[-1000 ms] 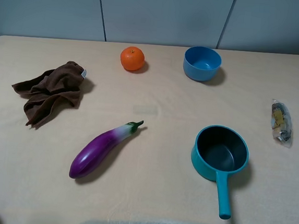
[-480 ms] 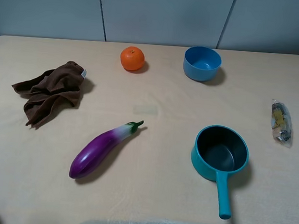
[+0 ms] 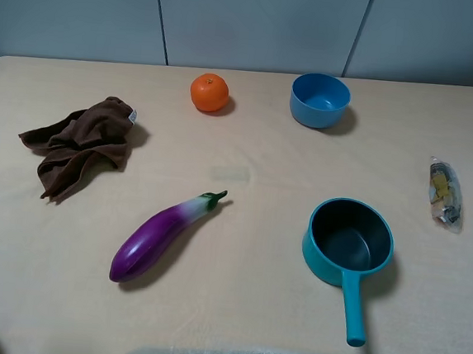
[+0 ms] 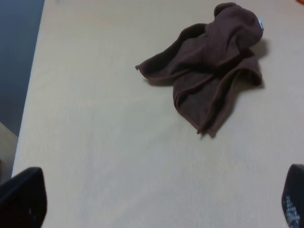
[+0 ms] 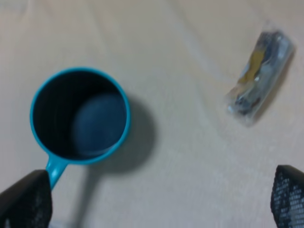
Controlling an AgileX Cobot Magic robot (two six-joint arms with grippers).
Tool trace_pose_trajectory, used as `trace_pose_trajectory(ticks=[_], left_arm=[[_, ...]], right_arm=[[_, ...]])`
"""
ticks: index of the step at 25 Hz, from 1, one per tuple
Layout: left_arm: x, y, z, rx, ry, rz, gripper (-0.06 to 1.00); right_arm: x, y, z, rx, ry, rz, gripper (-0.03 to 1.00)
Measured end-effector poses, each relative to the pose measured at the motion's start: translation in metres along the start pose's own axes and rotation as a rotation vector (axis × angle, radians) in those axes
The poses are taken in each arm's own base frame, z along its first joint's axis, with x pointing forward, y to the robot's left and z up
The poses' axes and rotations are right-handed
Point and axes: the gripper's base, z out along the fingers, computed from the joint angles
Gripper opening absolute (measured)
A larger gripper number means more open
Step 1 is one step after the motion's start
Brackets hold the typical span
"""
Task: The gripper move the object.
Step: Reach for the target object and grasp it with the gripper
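The teal saucepan [image 3: 348, 241] with a dark grey inside stands upright on the tan table [image 3: 241, 310] at the right front, its long handle [image 3: 354, 307] pointing toward the front edge. It also shows in the right wrist view [image 5: 78, 114], empty. My right gripper [image 5: 156, 199] is open, its dark fingertips [image 5: 26, 202] wide apart, held back from the pan and above the table. My left gripper [image 4: 156, 202] is open and empty, short of a brown cloth [image 4: 211, 61]. In the high view only dark bits of the arms show at the bottom corners.
A purple eggplant [image 3: 161, 237] lies left of the pan. The brown cloth [image 3: 82, 143] lies at the far left. An orange [image 3: 210, 92] and a handleless blue bowl [image 3: 319, 100] stand at the back. A clear snack packet [image 3: 445, 192] lies at the right edge and shows in the right wrist view [image 5: 259, 78].
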Motion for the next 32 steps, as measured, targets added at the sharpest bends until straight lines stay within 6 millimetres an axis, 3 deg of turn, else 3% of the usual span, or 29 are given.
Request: trace_pose_trajectory(ticks=[8,24,32], left_arm=[[0.000,0.000,0.000,0.000,0.000,0.000,0.99],[0.000,0.000,0.000,0.000,0.000,0.000,0.99],[0.000,0.000,0.000,0.000,0.000,-0.001,0.99]], right_arm=[[-0.019,0.003,0.033,-0.025,0.138,0.007,0.69],[-0.036,0.004,0.088,-0.093,0.316,0.069,0.69],[-0.013,0.005,0.122,-0.097,0.353,0.095,0.69]])
